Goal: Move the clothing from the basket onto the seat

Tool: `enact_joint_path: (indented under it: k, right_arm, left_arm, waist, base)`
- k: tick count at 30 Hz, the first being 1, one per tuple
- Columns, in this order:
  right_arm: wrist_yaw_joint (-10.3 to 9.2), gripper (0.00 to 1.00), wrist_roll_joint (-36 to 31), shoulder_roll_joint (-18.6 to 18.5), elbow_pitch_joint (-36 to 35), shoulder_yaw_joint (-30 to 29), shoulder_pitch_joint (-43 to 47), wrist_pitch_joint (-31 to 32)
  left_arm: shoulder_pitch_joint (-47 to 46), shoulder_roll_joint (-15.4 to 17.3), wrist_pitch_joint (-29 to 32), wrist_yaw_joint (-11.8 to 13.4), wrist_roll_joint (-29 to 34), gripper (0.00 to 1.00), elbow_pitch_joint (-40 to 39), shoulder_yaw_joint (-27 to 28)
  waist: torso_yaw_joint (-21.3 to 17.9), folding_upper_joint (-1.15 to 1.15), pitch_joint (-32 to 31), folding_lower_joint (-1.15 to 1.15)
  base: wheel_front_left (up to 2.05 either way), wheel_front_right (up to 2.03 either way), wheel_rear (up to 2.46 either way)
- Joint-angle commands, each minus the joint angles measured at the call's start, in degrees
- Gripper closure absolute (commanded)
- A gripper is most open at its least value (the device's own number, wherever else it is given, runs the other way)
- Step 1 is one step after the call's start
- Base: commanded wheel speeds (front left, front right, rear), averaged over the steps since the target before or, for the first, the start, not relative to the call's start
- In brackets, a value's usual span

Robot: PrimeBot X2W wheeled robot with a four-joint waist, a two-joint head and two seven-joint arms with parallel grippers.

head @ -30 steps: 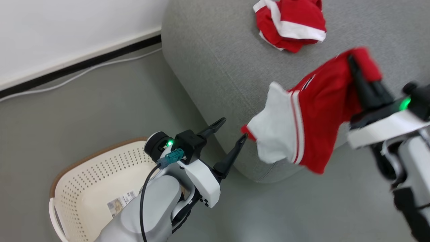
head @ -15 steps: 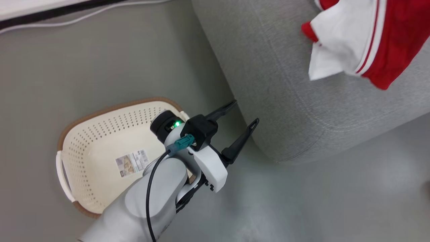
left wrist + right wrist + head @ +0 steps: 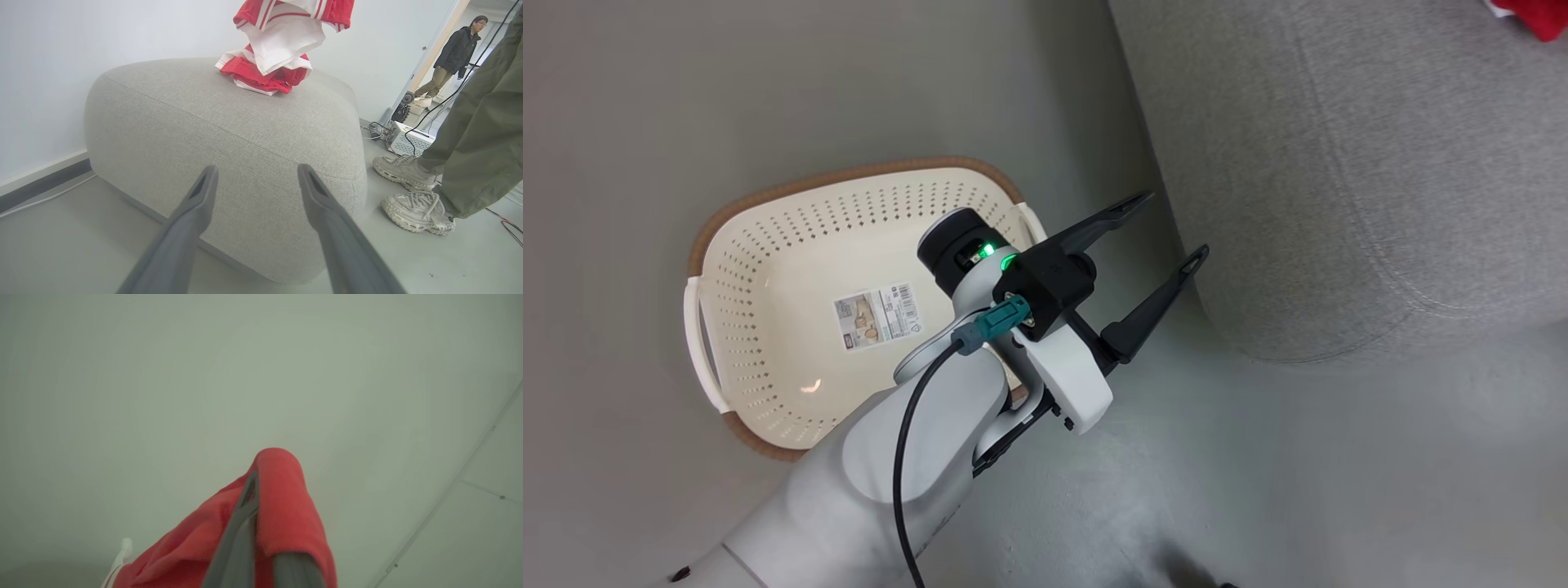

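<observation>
Right gripper (image 3: 255, 479), pinching my garment (image 3: 286, 36), has swung it over the seat (image 3: 229, 134). Left gripper (image 3: 1172, 226) hangs spread and the basket (image 3: 760, 269) looks emptied, so only the release remains.

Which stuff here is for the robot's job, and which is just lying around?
For the job: basket, seat, red garment lying on seat, hanging red garment.
Just around: white box, person's shoes, person in doorway.
</observation>
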Motion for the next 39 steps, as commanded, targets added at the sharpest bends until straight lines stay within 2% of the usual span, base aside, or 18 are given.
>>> enact_joint_path:
  k: [1, 7, 11, 12, 17, 21, 25, 30, 35, 39]
  right_arm:
    - [0.19, 1.00, -1.7, -3.3, 1.0, -1.0, -2.3, -0.3]
    - [0.19, 1.00, -6.1, -6.4, 9.6, -4.9, -10.8, -0.3]
    - [0.19, 1.00, -10.3, -8.0, 13.9, -11.2, -15.9, -0.3]
    - [0.19, 1.00, -13.4, -8.5, 16.1, -14.1, -17.6, -0.3]
    - [0.19, 1.00, -19.1, -6.1, 23.7, -20.1, -19.4, 0.1]
    - [0.19, 1.00, -20.9, -4.2, 27.6, -22.7, -20.1, 0.5]
    - [0.19, 1.00, -22.3, -1.6, 32.8, -22.4, -21.8, 1.2]
    - [0.19, 1.00, -19.5, 1.9, 40.5, -21.1, -23.2, 3.8]
    - [0.19, 1.00, -15.7, 6.2, 42.8, -15.7, -20.1, 3.4]
    - [0.19, 1.00, -11.2, 7.5, 43.4, -11.1, -17.0, 2.6]
  left_arm:
    - [-1.8, -0.4, -0.5, -0.4, 0.5, 0.00, -2.3, 0.8]
    - [-2.7, -0.7, -0.5, -0.4, 0.5, 0.00, -3.6, -0.5]
    - [-2.9, -1.0, -0.5, -0.4, 0.1, 0.00, -3.6, -1.8]
    - [-2.9, -1.0, -0.5, -0.4, 0.0, 0.00, -3.3, -2.4]
    - [-2.7, -0.9, -0.5, -0.4, -0.2, 0.00, -2.6, -3.0]
    - [-2.2, -1.0, -0.5, -0.4, -0.1, 0.00, -2.5, -2.2]
    - [-1.6, -0.9, -0.5, -0.4, 0.3, 0.00, -2.0, -2.2]
    - [-1.8, -0.9, -0.5, -0.4, 0.7, 0.00, -1.9, -1.3]
    - [-1.9, -1.3, -0.5, -0.4, 1.4, 0.00, -2.7, -0.1]
    - [-1.7, -1.6, -0.5, -0.4, 1.5, 0.00, -3.6, 0.1]
  waist:
    - [1.2, 0.00, 1.3, 0.00]
    - [3.1, 0.00, 3.1, 0.00]
    - [4.8, 0.00, 4.6, 0.00]
    - [5.7, 0.00, 5.3, 0.00]
    - [7.1, 0.00, 7.5, 0.00]
    - [7.9, 0.00, 9.0, 0.00]
    - [8.7, 0.00, 10.7, 0.00]
    - [9.2, 0.00, 11.2, 0.00]
    - [9.7, 0.00, 10.2, 0.00]
    - [10.2, 0.00, 8.6, 0.00]
  base:
    - [0.00, 0.00, 0.00]
    - [0.00, 0.00, 0.00]
    - [0.00, 0.00, 0.00]
    - [0.00, 0.00, 0.00]
    - [0.00, 0.00, 0.00]
    - [0.00, 0.00, 0.00]
    - [0.00, 0.00, 0.00]
    - [0.00, 0.00, 0.00]
    - [0.00, 0.00, 0.00]
    - [0.00, 0.00, 0.00]
